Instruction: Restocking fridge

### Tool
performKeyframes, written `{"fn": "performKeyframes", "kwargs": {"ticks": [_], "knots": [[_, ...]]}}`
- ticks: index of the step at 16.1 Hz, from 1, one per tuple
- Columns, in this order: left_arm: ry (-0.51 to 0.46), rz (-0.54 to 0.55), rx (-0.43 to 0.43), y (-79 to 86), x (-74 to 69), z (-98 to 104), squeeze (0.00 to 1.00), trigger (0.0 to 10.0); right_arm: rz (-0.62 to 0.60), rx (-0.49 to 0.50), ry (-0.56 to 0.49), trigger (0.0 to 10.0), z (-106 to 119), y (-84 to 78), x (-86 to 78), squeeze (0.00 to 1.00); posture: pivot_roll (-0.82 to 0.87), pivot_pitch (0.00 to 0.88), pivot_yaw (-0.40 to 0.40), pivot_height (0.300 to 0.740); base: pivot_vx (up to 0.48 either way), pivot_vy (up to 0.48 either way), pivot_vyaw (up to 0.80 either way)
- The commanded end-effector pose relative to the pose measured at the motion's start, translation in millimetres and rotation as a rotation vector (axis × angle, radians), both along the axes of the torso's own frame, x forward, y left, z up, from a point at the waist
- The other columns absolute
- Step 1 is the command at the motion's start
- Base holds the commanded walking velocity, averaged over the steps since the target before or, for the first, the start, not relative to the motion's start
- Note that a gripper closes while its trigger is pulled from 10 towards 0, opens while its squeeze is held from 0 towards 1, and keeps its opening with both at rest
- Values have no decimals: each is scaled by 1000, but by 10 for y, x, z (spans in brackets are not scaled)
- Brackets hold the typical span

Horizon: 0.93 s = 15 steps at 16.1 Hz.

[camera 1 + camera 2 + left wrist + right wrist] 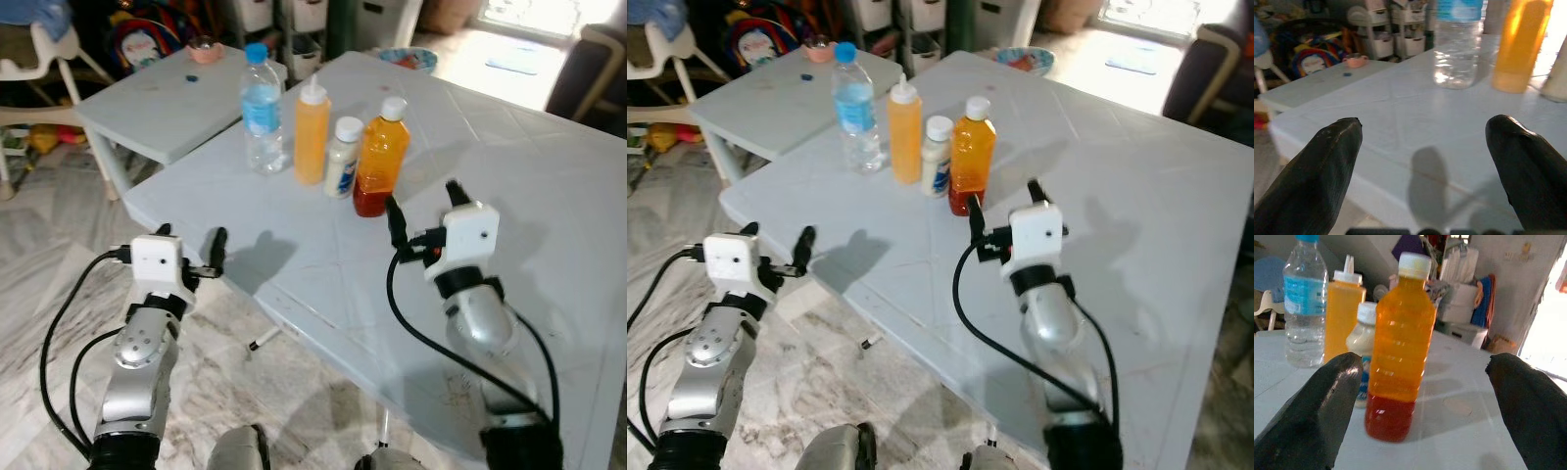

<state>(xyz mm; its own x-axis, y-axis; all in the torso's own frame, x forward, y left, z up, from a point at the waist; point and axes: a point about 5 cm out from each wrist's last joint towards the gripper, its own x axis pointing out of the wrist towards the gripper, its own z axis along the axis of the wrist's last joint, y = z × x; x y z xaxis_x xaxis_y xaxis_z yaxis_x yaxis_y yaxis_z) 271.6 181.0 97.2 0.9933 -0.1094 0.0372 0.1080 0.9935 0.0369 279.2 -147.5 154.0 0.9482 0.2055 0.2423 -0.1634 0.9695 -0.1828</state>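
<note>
On the smooth pale-blue surface (509, 176), the right tool (424, 212), spread wide and empty, faces a ribbed amber plastic bottle (380, 157); the left tool (191, 247) gapes empty near the surface's edge.

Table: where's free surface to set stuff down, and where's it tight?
Free: the white table right of the orange bottle, past the right gripper, and the front strip before the left gripper. Tight: water bottle, squeeze bottle and small white bottle stand clustered.
</note>
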Motion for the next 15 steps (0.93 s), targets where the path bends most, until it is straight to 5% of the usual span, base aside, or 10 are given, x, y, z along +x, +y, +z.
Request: {"fn": "performKeyframes", "kwargs": {"ticks": [1,10,15], "knots": [[-7,-3,12,0,8,43,0,10000,9,-1,-15,10000,42,-31,38,0,-25,100,13,740,0,0,0],[9,-5,31,10,-46,38,0,10000,199,-16,-102,10000,458,143,400,0,10,118,11,740,0,0,0],[14,-10,42,19,-48,56,0,10000,192,-15,-126,10000,582,225,570,0,32,127,13,740,0,0,0]]}}
